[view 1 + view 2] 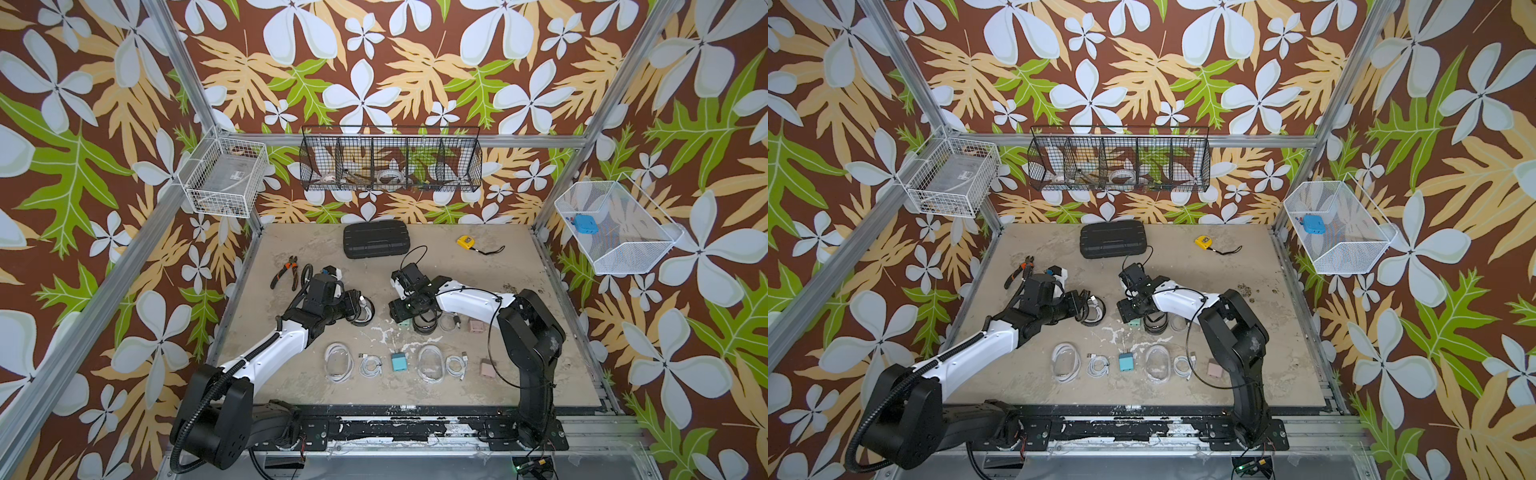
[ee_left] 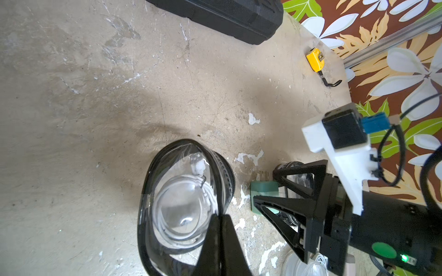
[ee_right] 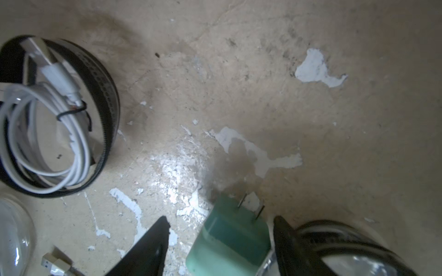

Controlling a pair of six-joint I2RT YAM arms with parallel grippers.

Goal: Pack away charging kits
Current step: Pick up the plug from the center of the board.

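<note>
Currently the left jaws are pinched together on the rim of the black-rimmed clear oval case point(image 2: 181, 191), probably steadying it; a coiled white cable point(image 3: 79, 153) sits inside. Right jaws stand apart, unclamped, with the teal cube wall plug point(image 3: 229, 241) between them on the worktop point(image 3: 263, 71). A second black-rimmed oval case point(image 3: 346, 241) crowds one jaw and may foul a regrasp.

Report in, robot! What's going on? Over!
Left end effector shut on black-rimmed case, white cable inside. Right end effector open astride teal plug. Second case tight beside it.
</note>
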